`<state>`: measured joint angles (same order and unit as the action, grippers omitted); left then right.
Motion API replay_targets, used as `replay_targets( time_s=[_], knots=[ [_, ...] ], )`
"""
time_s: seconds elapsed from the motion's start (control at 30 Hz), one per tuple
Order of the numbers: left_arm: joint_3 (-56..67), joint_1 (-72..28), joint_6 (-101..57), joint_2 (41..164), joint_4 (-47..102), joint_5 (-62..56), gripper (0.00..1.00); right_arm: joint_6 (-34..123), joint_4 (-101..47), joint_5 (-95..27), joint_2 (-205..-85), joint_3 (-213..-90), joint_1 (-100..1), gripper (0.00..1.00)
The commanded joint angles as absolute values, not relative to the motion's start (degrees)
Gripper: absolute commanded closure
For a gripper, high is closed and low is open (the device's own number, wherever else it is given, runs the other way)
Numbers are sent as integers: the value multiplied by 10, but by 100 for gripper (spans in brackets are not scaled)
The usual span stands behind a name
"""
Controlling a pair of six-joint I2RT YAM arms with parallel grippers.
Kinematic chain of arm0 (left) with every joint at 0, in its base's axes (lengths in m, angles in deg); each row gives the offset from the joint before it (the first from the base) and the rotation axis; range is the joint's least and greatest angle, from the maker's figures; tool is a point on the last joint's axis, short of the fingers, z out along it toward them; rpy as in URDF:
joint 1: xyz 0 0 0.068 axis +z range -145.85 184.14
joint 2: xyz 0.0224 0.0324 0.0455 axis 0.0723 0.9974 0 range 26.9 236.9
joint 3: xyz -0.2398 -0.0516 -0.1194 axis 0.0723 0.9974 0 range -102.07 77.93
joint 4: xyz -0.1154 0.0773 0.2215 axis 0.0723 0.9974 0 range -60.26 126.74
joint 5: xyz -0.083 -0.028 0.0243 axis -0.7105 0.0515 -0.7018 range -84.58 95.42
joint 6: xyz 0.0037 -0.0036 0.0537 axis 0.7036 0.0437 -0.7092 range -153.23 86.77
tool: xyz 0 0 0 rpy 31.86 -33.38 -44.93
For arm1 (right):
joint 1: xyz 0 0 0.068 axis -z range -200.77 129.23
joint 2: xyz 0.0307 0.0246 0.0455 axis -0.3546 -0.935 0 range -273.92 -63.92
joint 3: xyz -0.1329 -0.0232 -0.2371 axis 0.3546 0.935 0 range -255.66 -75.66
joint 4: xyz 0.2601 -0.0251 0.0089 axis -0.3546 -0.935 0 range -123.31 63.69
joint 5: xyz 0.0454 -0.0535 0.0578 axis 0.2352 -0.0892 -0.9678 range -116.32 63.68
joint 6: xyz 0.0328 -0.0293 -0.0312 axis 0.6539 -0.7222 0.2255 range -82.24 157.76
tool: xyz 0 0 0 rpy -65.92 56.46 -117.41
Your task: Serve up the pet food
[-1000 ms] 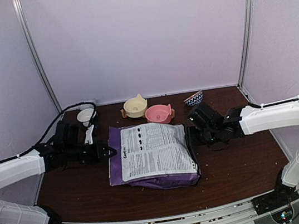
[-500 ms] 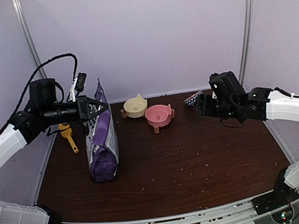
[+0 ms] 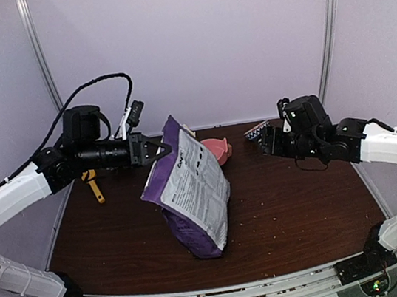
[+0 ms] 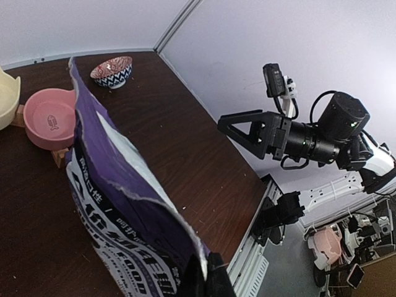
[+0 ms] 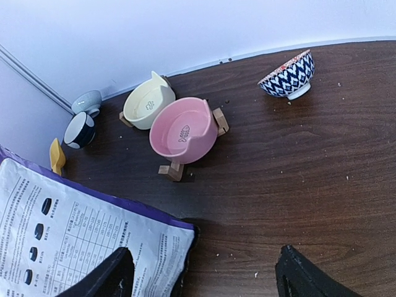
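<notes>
The purple pet food bag (image 3: 190, 194) with its white back label stands tilted on the table, its bottom corner resting on the wood. My left gripper (image 3: 160, 149) is shut on the bag's top edge, and the left wrist view shows the fingertips (image 4: 207, 278) pinching the torn rim of the bag (image 4: 111, 204). No kibble pellets show; the bag hides them. My right gripper (image 3: 267, 142) hovers to the right of the bag, open and empty. In the right wrist view (image 5: 204, 281) its jaws stand wide apart, the left finger over the bag's label (image 5: 74, 229) and the right one over bare table.
A pink bowl on a wooden stand (image 5: 182, 130), a cream bowl (image 5: 148, 102) and a blue-patterned bowl (image 5: 289, 74) sit at the back. Two small bowls (image 5: 80, 127) and the yellow scoop (image 3: 93, 185) are at the back left. Crumbs dot the table (image 3: 303, 200).
The bag lay flat between both grippers, was then stood upright at the left, and is now carried toward the centre and tilted. The right gripper has drawn back to the right.
</notes>
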<state>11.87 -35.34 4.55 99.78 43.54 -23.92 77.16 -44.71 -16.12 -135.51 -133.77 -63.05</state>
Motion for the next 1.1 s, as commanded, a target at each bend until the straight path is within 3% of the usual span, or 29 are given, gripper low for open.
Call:
replay_targets(
  time_s=[0.0, 0.33, 0.53, 0.63, 0.9, 1.07],
  knots=[
    [129, -358, 70, 993, 335, -240, 100, 785, -450, -175, -1328, -1315, -637, 19],
    [103, -376, 74, 995, 365, -208, 100, 804, -476, -173, -1300, -1318, -650, 18],
    [65, -460, 49, 987, 373, -86, 100, 809, -474, -176, -1307, -1327, -661, 18],
    [46, -477, 57, 1017, 362, -114, 99, 812, -480, -178, -1312, -1335, -666, 18],
    [93, -493, 100, 1029, 168, -281, 55, 840, -511, -183, -1266, -1337, -669, 18],
    [82, -492, 23, 974, 312, -169, 48, 864, -521, -199, -1222, -1341, -678, 18]
  ],
)
